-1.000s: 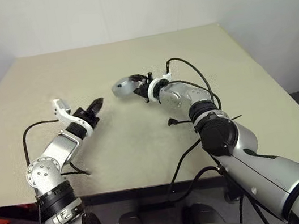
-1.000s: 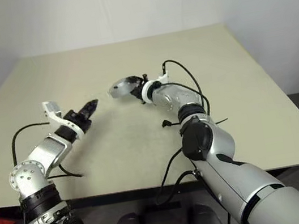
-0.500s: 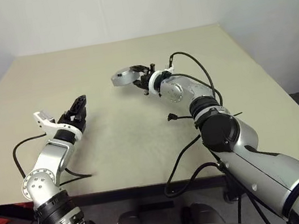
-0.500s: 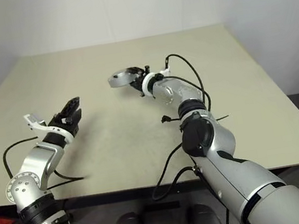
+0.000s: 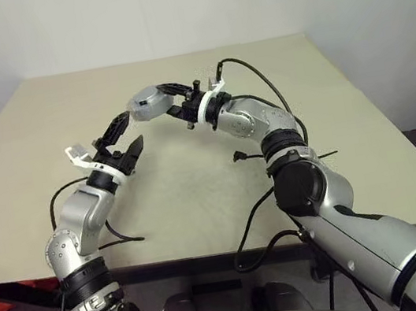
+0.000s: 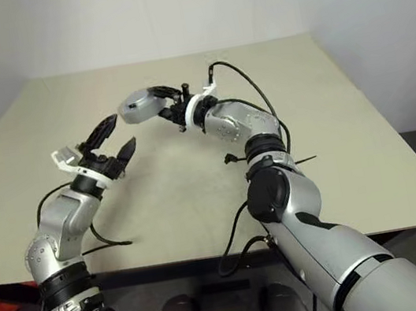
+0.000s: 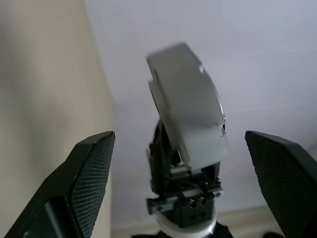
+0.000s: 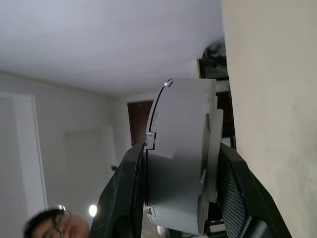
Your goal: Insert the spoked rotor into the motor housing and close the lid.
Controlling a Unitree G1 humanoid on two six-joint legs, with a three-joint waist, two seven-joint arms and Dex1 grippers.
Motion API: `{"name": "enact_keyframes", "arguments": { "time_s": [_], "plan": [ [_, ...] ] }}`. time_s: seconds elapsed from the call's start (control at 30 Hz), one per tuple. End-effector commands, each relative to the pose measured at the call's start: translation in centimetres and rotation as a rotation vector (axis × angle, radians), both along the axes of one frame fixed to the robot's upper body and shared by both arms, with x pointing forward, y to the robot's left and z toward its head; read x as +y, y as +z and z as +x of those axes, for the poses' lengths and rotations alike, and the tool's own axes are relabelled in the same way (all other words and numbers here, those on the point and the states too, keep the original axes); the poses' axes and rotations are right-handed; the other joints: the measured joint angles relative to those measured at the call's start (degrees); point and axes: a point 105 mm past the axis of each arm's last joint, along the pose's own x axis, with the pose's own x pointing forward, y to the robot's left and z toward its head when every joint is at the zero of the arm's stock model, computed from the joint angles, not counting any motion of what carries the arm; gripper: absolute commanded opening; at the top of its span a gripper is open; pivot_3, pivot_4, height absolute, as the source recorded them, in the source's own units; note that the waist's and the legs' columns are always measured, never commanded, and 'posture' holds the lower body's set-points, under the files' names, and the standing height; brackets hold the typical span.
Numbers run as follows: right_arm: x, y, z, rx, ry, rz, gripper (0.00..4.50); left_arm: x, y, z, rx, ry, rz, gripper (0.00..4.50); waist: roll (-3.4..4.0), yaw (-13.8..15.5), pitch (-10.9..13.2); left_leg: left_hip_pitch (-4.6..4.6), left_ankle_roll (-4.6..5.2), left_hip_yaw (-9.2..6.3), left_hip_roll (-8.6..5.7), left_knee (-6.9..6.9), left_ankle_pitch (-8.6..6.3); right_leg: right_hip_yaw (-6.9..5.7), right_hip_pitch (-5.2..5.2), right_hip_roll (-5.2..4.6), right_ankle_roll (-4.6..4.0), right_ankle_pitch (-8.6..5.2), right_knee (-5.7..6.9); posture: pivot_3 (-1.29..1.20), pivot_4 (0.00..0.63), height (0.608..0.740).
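Observation:
My right gripper (image 5: pixel 161 101) is shut on the rim of a round silvery-grey disc, the motor housing (image 5: pixel 145 104), held up over the table with the lid's pale face showing. In the right wrist view the motor housing (image 8: pixel 181 158) stands edge-on between the two black fingers (image 8: pixel 126 198), a seam running between its two halves. My left gripper (image 5: pixel 129 131) is open just left of and below it, fingers spread wide. In the left wrist view the housing (image 7: pixel 190 119) hangs between the open fingertips (image 7: pixel 91 168), apart from both. The spoked rotor is out of view.
The beige table (image 5: pixel 198 189) stretches under both arms, its front edge close to me. Black cables (image 5: pixel 256 203) trail from the right arm onto the tabletop. A person (image 8: pixel 49 223) shows far off in the right wrist view.
My left gripper has gone from shut to wide open, rolled, and swung up toward the housing. My right arm has lifted the housing and carried it left, toward the left gripper.

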Motion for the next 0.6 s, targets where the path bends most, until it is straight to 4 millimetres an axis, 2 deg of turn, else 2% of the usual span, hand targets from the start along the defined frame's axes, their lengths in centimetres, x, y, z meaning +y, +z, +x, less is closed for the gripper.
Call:
{"name": "enact_keyframes", "arguments": {
  "time_s": [0.03, 0.2, 0.6],
  "plan": [
    [-0.4, 2.5, -0.3, -0.083, 0.008, 0.067, 1.99, -0.4, 1.6, -0.7, -0.073, -0.043, -0.035, 4.46, 0.0, 0.0, 0.0, 0.01, 0.0, 0.0, 0.0, 0.0, 0.0, 0.01, 0.0, 0.0, 0.02, 0.01, 0.0, 0.0, 0.0, 0.74],
    [0.2, 1.8, -1.4, -0.104, 0.071, 0.031, 1.99, -0.5, 2.0, -0.7, -0.089, -0.055, -0.06, 4.46, -0.01, 0.0, 0.0, 0.0, -0.03, 0.0, -0.01, 0.01, 0.01, 0.03, 0.0, 0.0, 0.08, 0.04, 0.0, 0.0, 0.0, 0.74],
    [0.0, 1.0, -1.8, -0.117, 0.09, 0.017, 1.99, 1.0, 2.0, 0.4, -0.07, 0.016, -0.082, 4.46, -0.03, 0.0, 0.0, 0.01, -0.05, 0.0, -0.01, 0.03, 0.03, 0.05, 0.01, 0.0, 0.16, 0.08, 0.01, 0.0, 0.0, 0.74]
  ]
}}
